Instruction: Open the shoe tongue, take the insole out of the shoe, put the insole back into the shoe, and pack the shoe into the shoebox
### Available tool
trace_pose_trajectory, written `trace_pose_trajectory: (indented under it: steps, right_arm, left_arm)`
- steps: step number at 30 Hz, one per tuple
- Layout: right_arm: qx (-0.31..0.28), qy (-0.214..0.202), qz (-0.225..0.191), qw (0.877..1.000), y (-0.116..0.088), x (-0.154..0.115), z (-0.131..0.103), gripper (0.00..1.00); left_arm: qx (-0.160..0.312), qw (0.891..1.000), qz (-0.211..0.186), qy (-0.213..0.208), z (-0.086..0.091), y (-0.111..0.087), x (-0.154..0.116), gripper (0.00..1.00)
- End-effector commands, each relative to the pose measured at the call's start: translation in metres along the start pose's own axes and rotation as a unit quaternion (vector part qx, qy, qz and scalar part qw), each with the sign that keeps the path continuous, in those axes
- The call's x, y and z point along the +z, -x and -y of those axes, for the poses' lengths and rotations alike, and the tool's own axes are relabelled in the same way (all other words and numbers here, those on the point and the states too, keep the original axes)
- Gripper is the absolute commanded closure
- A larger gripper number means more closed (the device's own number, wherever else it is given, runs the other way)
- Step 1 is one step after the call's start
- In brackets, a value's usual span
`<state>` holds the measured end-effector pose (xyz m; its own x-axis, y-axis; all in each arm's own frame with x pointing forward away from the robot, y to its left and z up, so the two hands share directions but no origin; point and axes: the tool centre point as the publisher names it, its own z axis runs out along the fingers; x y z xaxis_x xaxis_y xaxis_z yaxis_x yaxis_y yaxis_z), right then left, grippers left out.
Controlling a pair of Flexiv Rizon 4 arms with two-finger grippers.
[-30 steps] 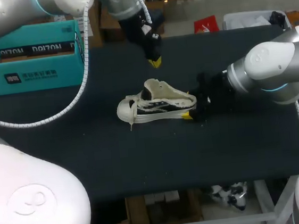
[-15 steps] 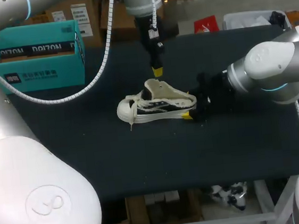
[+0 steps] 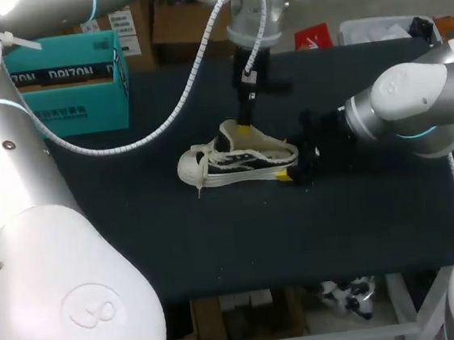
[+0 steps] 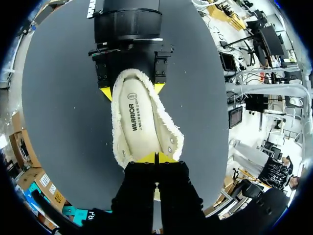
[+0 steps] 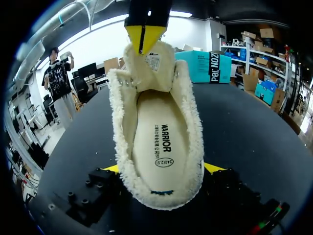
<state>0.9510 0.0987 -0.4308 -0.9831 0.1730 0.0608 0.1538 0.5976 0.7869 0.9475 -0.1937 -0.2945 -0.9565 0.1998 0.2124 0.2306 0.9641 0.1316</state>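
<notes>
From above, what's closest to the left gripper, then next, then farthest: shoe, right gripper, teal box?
1. The shoe, just beneath the left gripper.
2. The right gripper, at the shoe's heel.
3. The teal box, far off to the left, at the back.

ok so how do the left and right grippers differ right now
The left gripper points straight down at the shoe from above; the right gripper lies low over the table, at the heel. The left gripper's yellow tips are together at the tongue's top edge; the right gripper's stand wide apart, one against each side of the heel. Both work on the same shoe.
</notes>
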Motion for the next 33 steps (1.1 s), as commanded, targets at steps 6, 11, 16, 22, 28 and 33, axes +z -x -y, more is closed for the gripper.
trace_pose_trajectory:
  steps: [6, 11, 16, 22, 28, 33]
  right_arm:
    - [0.000, 0.001, 0.000, 1.000, 0.003, 0.005, 0.006, 1.00]
    - [0.000, 0.001, 0.000, 1.000, 0.003, 0.005, 0.006, 1.00]
    - [0.000, 0.001, 0.000, 1.000, 0.003, 0.005, 0.006, 1.00]
    - [0.000, 0.001, 0.000, 1.000, 0.003, 0.005, 0.006, 1.00]
    - [0.000, 0.001, 0.000, 1.000, 0.003, 0.005, 0.006, 1.00]
    - [0.000, 0.001, 0.000, 1.000, 0.003, 0.005, 0.006, 1.00]
  left_arm:
    - [0.027, 0.995, 0.036, -0.087, -0.010, -0.006, 0.022, 1.00]
    - [0.007, 0.996, 0.013, -0.089, -0.007, 0.000, 0.025, 1.00]
    - [0.007, 0.996, 0.013, -0.089, -0.007, 0.000, 0.025, 1.00]
    - [0.007, 0.996, 0.013, -0.089, -0.007, 0.000, 0.025, 1.00]
    - [0.015, 0.994, 0.054, -0.098, 0.007, -0.005, 0.043, 1.00]
    - [0.020, 0.992, 0.060, -0.107, 0.016, -0.007, 0.067, 1.00]
